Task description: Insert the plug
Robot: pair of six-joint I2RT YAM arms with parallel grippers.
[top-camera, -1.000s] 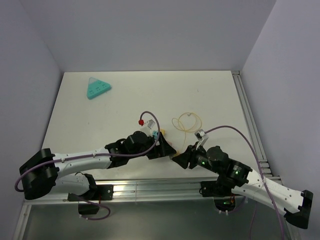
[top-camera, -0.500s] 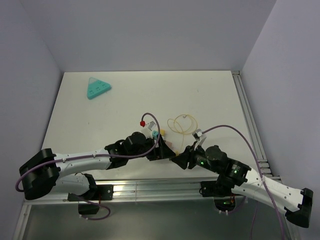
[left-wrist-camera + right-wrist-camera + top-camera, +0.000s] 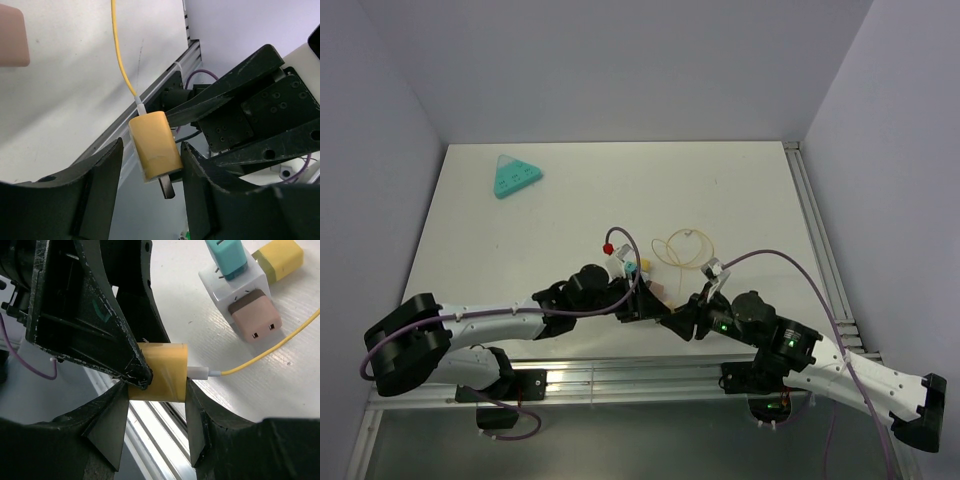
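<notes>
With right gripper [image 3: 156,390], pinches smooth, rounded yellow plug [image 3: 161,371]; with left gripper [image 3: 152,151], brackets it loosely, gap on one side. Flat metal prong [image 3: 167,188] below, thin yellow cable [image 3: 120,50] above.

No lettering, brand mark, number or sign was legible in any of the three views. The yellow plug [image 3: 154,147], the white socket cube [image 3: 235,287] and the teal triangular piece [image 3: 515,177] all showed faces without lettering. A small teal mark [image 3: 99,311] on black plastic in the right wrist view was too faint and broken to be read as a character.
</notes>
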